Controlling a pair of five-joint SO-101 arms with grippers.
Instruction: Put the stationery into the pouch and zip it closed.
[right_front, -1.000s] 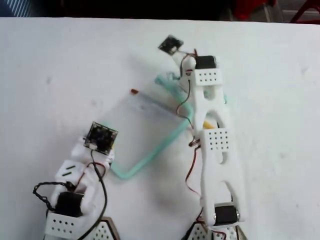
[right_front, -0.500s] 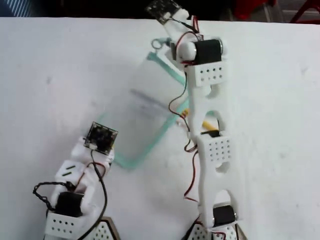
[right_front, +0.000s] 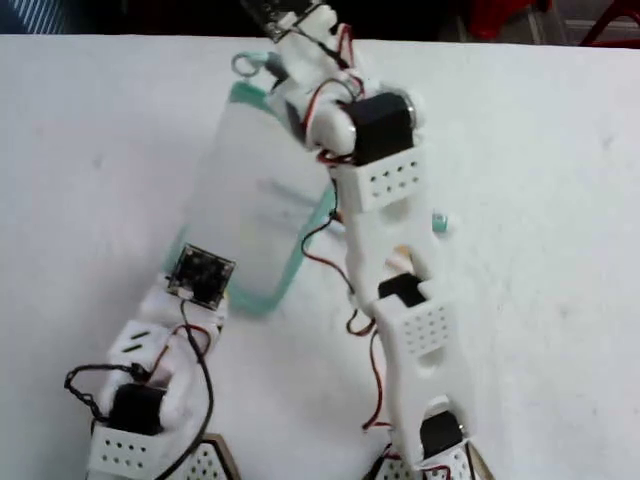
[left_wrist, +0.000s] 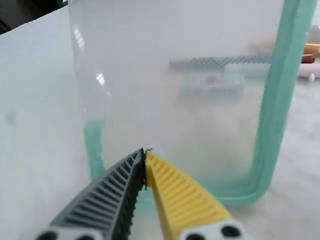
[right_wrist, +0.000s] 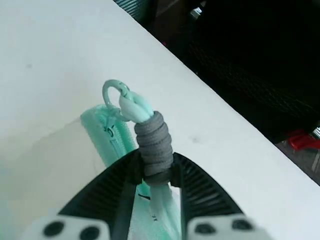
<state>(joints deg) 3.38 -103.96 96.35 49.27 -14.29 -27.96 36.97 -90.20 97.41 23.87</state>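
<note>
The pouch (right_front: 235, 190) lies on the table (right_front: 540, 150) to the left of the right arm (right_front: 400, 290), its length running from the near side toward the far edge, with stationery (left_wrist: 215, 75) inside it around the middle. At its near end the left gripper (left_wrist: 145, 155) is closed on the border, and at its far corner the right gripper (right_wrist: 155, 172) clamps the zipper pull (right_wrist: 152, 140). 1 small piece (right_front: 439, 222) lies on the table just right of that arm — outside the pouch.

I see a white table (right_front: 540, 150) carrying the clear, teal-edged pouch (right_front: 240, 190) and, near it, a small teal piece (right_front: 438, 222)
</note>
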